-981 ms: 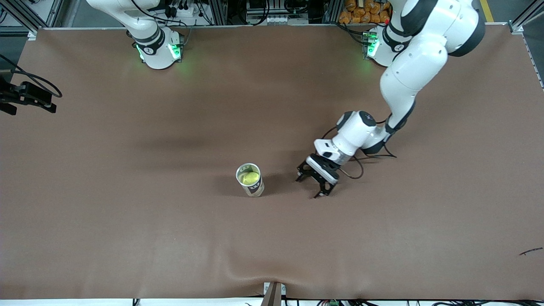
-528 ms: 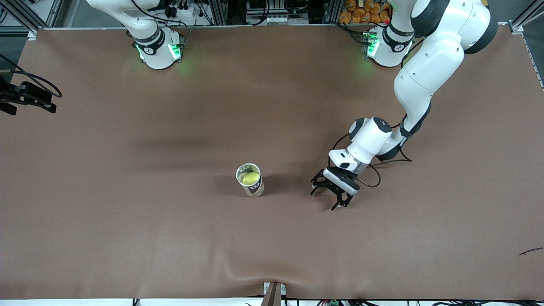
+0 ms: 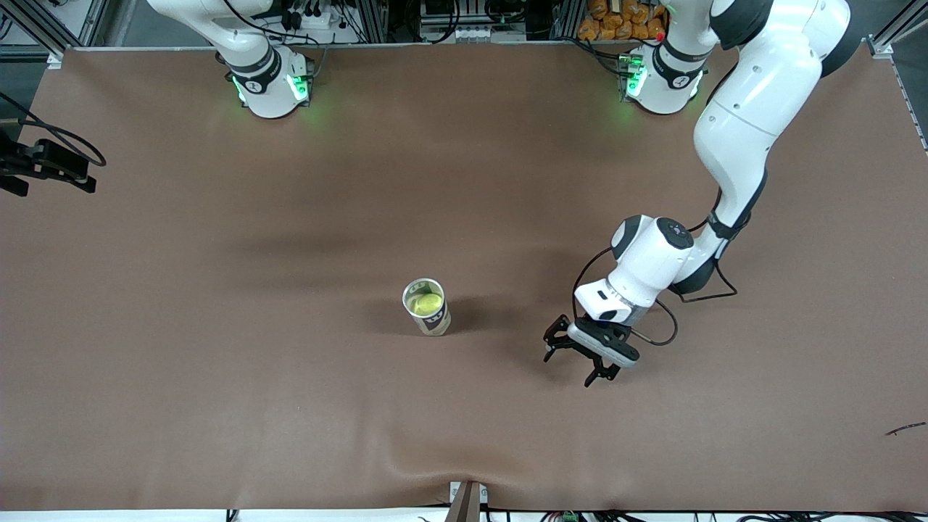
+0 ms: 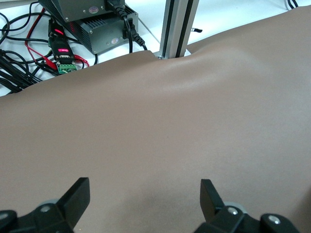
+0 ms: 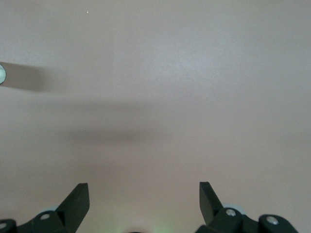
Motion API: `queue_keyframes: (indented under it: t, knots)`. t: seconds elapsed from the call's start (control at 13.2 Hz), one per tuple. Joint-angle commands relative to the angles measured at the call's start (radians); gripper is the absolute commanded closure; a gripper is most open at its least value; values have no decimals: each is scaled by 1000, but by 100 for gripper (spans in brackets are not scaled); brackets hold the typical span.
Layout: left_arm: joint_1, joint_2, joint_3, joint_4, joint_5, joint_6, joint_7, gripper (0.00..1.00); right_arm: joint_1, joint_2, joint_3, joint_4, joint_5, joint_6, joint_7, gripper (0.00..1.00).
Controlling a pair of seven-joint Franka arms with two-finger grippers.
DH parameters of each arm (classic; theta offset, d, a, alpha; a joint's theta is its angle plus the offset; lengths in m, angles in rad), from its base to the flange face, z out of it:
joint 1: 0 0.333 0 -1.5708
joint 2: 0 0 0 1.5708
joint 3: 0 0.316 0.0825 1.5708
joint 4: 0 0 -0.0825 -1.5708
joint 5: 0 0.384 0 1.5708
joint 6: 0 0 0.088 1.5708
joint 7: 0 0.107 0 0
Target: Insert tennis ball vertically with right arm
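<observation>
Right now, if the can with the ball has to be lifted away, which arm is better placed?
Left. The left gripper is open over the table beside the can; the right gripper, also open, sees only table and the can's edge.

table [image 3: 217, 362]: brown cover | aluminium frame [image 3: 377, 18]: along top edge | cables [image 3: 312, 14]: at frame

Table cover [image 3: 217, 348] is plain matte brown all over. The cup [image 3: 428, 308] on it has a white rim and a dark band with white lettering, and the tennis ball [image 3: 428, 303] inside is bright yellow-green. The arm [image 3: 739, 130] near the cup is glossy white with black joint bands; its gripper [image 3: 578, 359] is black. Both bases glow green.
</observation>
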Motion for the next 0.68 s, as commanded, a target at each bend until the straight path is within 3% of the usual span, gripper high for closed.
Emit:
queue_keyframes:
  t: [0.0, 0.6]
  knots:
    - [3, -53, -5, 22, -16, -138, -31, 0, 7, -2, -1, 3, -20, 2, -7, 0]
    - [11, -261, 1, 110, -74, -636, -105, 0, 4, 0, -1, -1, -7, 7, -6, 0]
